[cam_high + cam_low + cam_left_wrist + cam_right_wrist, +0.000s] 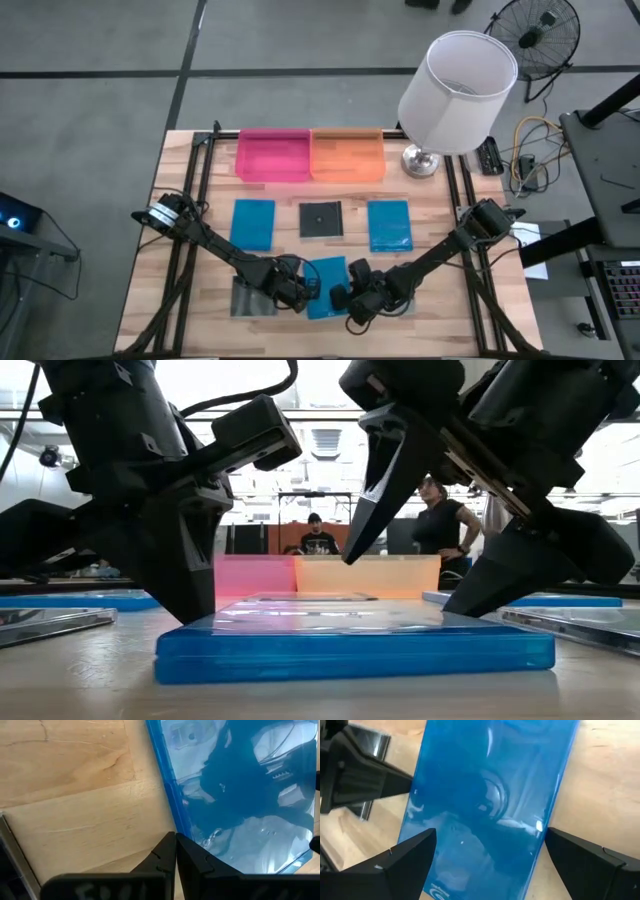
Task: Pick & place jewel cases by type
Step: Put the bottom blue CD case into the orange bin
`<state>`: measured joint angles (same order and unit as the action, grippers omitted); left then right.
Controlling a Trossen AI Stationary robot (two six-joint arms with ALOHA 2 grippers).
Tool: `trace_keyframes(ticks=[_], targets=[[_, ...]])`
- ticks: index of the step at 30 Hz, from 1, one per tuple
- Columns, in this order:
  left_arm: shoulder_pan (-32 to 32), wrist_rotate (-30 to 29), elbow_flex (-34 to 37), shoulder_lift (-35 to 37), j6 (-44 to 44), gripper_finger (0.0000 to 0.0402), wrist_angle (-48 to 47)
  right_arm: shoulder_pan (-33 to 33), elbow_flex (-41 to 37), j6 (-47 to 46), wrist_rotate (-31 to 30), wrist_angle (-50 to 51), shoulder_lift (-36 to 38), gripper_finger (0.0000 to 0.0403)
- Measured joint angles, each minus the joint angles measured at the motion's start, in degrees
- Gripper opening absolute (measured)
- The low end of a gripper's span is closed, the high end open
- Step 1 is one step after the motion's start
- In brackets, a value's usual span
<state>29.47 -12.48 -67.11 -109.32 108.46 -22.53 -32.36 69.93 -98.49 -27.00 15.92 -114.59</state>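
Observation:
A bright blue jewel case (328,272) lies flat on the table near its near edge, and both grippers are at it. My left gripper (175,845) is shut, at the case's left long edge. My right gripper (490,840) is open, coming from the right; one finger is at the case's right long edge, the other is raised over the case's top, and I see no touch. Two more blue cases (253,223) (389,225) and a dark square case (321,218) lie in the middle row. A grey case (248,298) lies near left, another (585,625) near right. My left gripper pushes with its shut fingertips (172,842) against the blue case's left long edge (181,827), near that edge's near end. It comes slanting down from the table's left. The case lies flat on the table.
A pink tray (272,155) and an orange tray (347,155) stand side by side at the far edge. A lamp with a white shade (457,92) stands at the far right corner. People stand in the room behind the table.

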Motion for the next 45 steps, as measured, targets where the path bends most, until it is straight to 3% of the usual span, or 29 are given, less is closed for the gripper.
trace_keyframes(ticks=[11, 21, 36, 45], targets=[[0.0, 0.5, 0.7, 0.1, 0.0, 0.0, 0.6, -0.9, 0.4, 2.5, -1.5, -1.3, 1.9, 0.0366], [0.0, 0.6, 0.9, 0.1, -0.7, 0.0, 0.8, -1.4, 1.1, 3.4, -6.9, -1.6, 4.4, 0.0366], [-0.2, 0.8, 0.8, 0.0, -2.2, 0.0, 2.7, -0.9, 3.4, 6.1, -6.1, -1.5, 3.9, 0.0364], [-0.2, 1.0, 0.7, 0.0, -2.2, 0.0, 0.8, -0.9, 3.3, 5.7, -5.5, 1.8, 3.8, 0.0301]])
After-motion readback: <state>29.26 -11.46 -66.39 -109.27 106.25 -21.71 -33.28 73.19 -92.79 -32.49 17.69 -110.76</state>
